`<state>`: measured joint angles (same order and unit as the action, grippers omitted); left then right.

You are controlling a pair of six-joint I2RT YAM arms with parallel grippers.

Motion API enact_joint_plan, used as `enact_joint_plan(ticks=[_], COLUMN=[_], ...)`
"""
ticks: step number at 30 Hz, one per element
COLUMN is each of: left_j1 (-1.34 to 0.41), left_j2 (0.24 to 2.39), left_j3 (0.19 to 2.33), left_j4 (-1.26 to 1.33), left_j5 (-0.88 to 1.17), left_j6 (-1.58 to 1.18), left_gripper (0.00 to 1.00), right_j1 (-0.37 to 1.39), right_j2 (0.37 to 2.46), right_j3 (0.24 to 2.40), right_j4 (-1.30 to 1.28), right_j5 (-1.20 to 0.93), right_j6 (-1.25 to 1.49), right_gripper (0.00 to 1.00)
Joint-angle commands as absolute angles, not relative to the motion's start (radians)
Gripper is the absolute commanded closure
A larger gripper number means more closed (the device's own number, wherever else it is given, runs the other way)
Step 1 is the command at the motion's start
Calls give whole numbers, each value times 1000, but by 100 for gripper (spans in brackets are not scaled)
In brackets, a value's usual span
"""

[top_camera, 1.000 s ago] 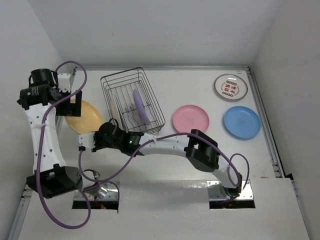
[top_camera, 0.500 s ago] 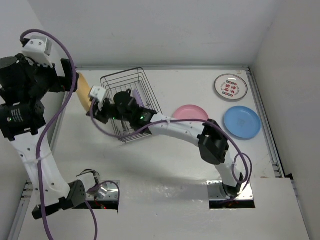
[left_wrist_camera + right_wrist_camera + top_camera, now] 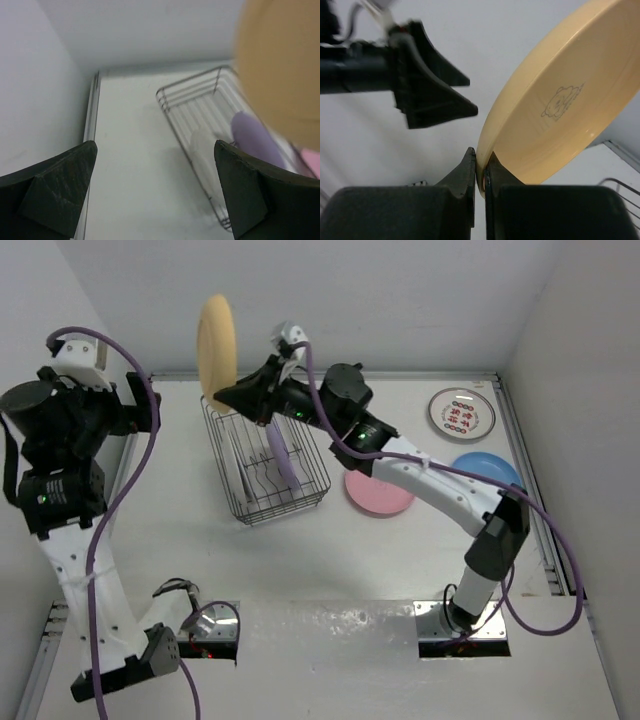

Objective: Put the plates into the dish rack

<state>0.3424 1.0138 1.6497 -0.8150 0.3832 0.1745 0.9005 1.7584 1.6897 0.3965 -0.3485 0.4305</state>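
- right gripper [image 3: 481, 167] is clamped tight on the bottom rim of the yellow plate [image 3: 215, 345]; one finger on each face, no gap showing
- that plate is up in the air, standing on edge. In the overhead view it sits over the far left corner of the dish rack [image 3: 268, 455]; can't tell how high above the wire it is
- the right wrist view shows a little bear print [image 3: 562, 100] on the plate's face
- right arm [image 3: 440, 485] stretches from its base at the near right across to the far left; it passes over the pink plate [image 3: 378, 498] and the blue plate [image 3: 490, 465], so both are partly hidden
- left gripper [image 3: 155, 150] is spread wide with nothing between its fingers; it's raised on the left side, facing the rack
- inside the rack a purple plate [image 3: 281, 455] stands upright on edge, roughly mid-rack; the left wrist view also has a pale blurry shape [image 3: 200, 145] beside it — can't tell what that is
- pink plate lies flat on the table [image 3: 330, 560] just right of the rack; the blue one is further right, near the table's right edge
- white plate [image 3: 461, 413] with the red printed centre lies flat in the far right corner, well apart from the rack
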Motion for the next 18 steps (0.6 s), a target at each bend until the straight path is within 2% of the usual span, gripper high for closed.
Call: enact_joint_plan(ticks=[1,2,5,18], left_j1=[345,345,342,342], left_j2=[1075,1098,1143,1164], left_j3=[1524,1470,1384,1247], left_j4=[-841,-844,-856,-836], left_j5=[182,96,8,21], left_j6=[196,196,215,193], left_gripper=[0,0,0,0], right_j1=[841,835,828,802], right_j2=[1721,1715,1695,1724], right_j3=[1605,1588,1502,1397], right_j4=[399,393,387,367], right_j5=[-408,-417,-432,-446], right_j6=[453,442,408,411], right_gripper=[100,100,100,100])
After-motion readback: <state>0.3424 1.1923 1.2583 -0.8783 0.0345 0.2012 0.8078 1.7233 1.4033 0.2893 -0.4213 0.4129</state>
